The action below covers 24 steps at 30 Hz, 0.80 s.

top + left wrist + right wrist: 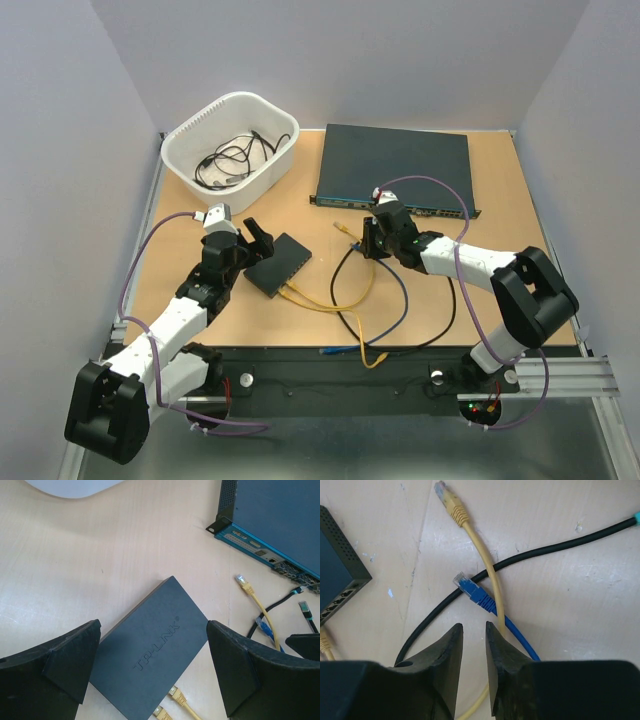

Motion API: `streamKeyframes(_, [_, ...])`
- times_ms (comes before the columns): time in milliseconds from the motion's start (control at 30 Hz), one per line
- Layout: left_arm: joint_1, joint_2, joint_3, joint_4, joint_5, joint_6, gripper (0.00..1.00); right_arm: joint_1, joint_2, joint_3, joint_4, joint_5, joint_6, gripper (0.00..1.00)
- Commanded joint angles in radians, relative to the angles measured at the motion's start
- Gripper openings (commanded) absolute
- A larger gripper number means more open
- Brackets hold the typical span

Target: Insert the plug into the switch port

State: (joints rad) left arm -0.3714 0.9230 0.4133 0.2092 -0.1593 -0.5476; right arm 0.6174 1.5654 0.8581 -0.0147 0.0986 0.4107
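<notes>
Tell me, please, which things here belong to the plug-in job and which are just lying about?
Job: small black switch; yellow plug and blue plug, both loose.
Lying about: white basket of cables; large dark unit.

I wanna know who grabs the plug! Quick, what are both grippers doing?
Left gripper: wide open, empty, by the black switch.
Right gripper: open just a crack, holding nothing.

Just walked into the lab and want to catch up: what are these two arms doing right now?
The left gripper is open, above the edge of the small black switch. The right gripper hovers just behind a loose blue plug, with a yellow plug further on, both lying on the table. Its jaws are nearly together and hold nothing, so no plug is picked up yet.
</notes>
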Motion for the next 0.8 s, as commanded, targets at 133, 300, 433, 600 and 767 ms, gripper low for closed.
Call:
streamKeyframes(133, [0.0,0.004,0.002,0.018,-0.013,0.003,0.98,0.012,0.071,0.055,0.03,-0.054,-0.024,0.31])
streamKeyframes(300, [0.0,0.013,0.005,0.016,-0.009,0.006,0.97,0.013,0.087,0.065,0.038,-0.043,-0.032,0.32])
streamKeyframes(433, [0.002,0.017,0.009,0.019,-0.008,0.008,0.96,0.012,0.099,0.079,0.039,-0.039,-0.035,0.37])
streamKeyframes(600, [0.0,0.019,0.009,0.019,-0.006,0.009,0.96,0.012,0.127,0.098,0.039,-0.027,-0.041,0.39])
streamKeyframes(767, [0.002,0.02,0.009,0.019,-0.005,0.009,0.96,0.012,0.159,0.105,0.044,-0.02,-0.038,0.4])
